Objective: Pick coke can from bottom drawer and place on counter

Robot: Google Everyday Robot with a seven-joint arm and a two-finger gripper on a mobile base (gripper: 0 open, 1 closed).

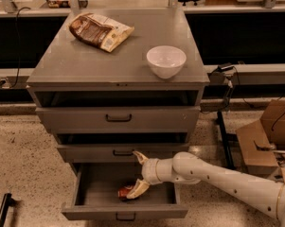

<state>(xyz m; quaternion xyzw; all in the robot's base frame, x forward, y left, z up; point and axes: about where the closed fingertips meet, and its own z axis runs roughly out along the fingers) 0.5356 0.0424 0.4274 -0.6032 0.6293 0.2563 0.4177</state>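
Note:
The bottom drawer (pixel 125 213) is pulled open. The coke can (pixel 124 192) lies on its side inside it, red, near the middle. My gripper (pixel 138 174) reaches into the drawer from the right on a white arm. Its jaws are spread wide, one fingertip (pixel 139 157) up by the middle drawer's front, the other (pixel 138 188) down against the can's right side. It is not closed on the can. The counter (pixel 85 63) is the grey cabinet top above.
A brown-and-cream snack bag (pixel 100 31) lies at the counter's back left, and a white bowl (pixel 165 61) stands at its front right. The two upper drawers (pixel 118 118) are shut. Cardboard boxes (pixel 267 138) and a black stand (pixel 225 131) are on the floor to the right.

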